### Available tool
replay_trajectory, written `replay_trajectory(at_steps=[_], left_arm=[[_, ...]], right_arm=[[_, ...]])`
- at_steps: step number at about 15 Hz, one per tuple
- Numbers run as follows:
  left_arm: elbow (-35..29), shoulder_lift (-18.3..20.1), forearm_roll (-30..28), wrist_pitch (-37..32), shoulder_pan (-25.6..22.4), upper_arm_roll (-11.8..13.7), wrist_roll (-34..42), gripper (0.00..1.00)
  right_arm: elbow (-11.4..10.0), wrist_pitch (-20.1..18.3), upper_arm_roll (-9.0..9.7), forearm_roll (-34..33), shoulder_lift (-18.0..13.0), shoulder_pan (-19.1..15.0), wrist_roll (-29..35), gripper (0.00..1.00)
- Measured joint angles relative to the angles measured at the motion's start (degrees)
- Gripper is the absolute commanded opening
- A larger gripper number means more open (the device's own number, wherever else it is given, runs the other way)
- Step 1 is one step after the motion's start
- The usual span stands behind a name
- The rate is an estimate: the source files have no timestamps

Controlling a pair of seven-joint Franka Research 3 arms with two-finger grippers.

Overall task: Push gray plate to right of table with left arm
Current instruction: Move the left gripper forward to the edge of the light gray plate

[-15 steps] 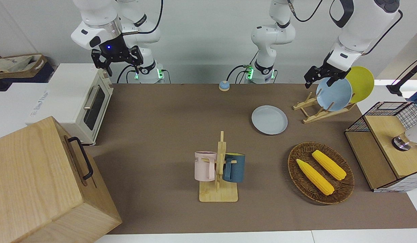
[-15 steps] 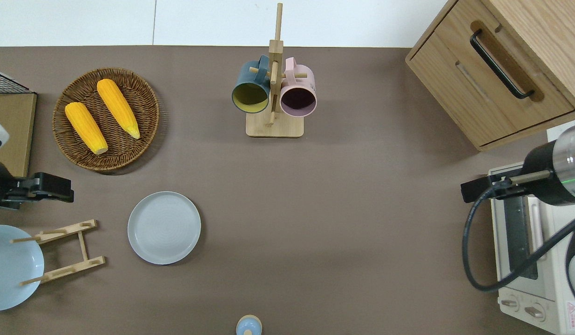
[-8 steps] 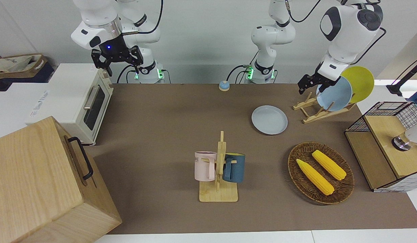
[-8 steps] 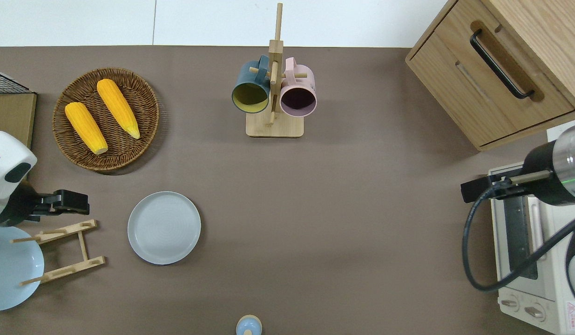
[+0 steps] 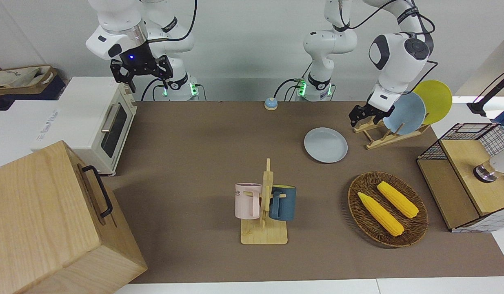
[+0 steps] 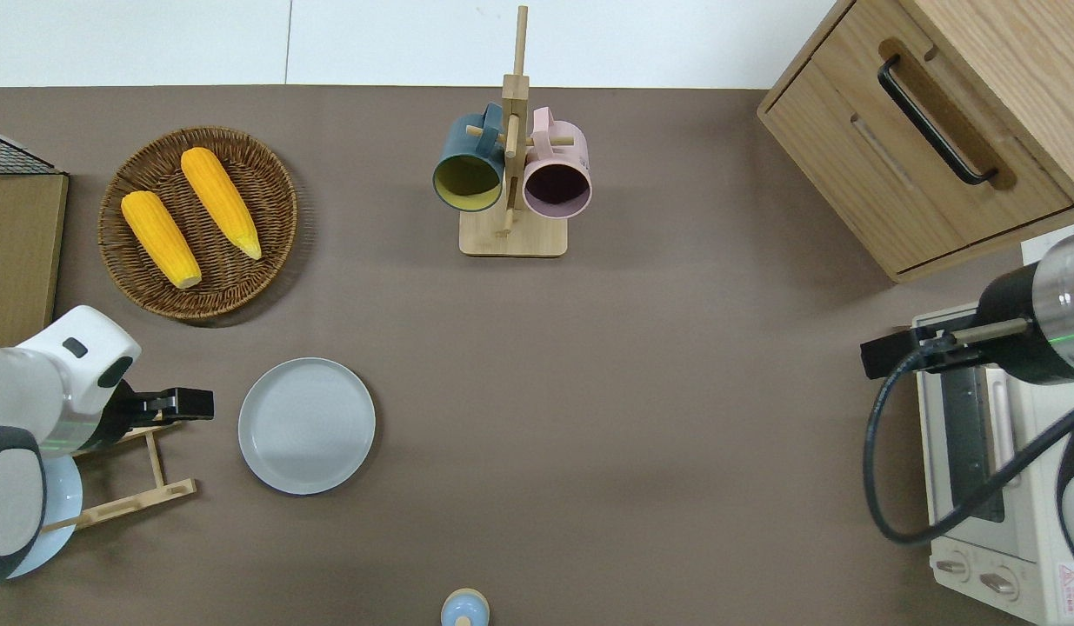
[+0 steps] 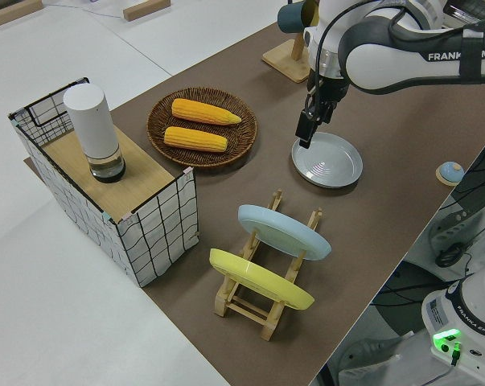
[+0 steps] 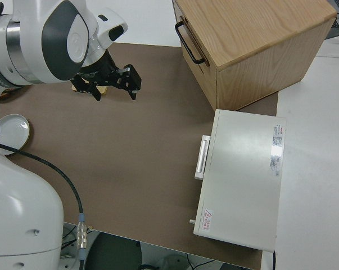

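Left end effector [image 6: 202,403] hangs just beside the gray plate [image 6: 307,425].

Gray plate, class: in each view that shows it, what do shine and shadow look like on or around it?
Front view: the gray plate looks evenly lit, hardly any shadow. Overhead view: a soft shadow hugs its edge toward the right arm's end. Left side view: pale ring-shaped shine sits on its middle, the left gripper hanging at its rim.
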State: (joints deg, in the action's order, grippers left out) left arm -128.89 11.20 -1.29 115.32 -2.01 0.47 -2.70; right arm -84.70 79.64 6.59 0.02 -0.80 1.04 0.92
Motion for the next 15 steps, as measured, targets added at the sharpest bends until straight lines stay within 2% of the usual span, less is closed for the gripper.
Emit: replay_trajectory(at_steps=[7, 11, 15], left_arm=[[-13.16, 0.94, -0.02, 14.9, 0.1, -0.08, 0.0, 1.0], [-15.16, -0.58, -0.02, 16.67, 0.23, -0.21, 0.0, 1.0], [-15.45, -4.55, -0.02, 19.86, 0.3, -0.44, 0.01, 0.99]], right_arm=[[0.0, 0.0, 0.0, 0.0, 0.0, 0.0, 0.0, 0.983], [0.0, 0.0, 0.0, 0.0, 0.0, 0.0, 0.0, 0.983], [0.0, 0.0, 0.0, 0.0, 0.0, 0.0, 0.0, 0.983]])
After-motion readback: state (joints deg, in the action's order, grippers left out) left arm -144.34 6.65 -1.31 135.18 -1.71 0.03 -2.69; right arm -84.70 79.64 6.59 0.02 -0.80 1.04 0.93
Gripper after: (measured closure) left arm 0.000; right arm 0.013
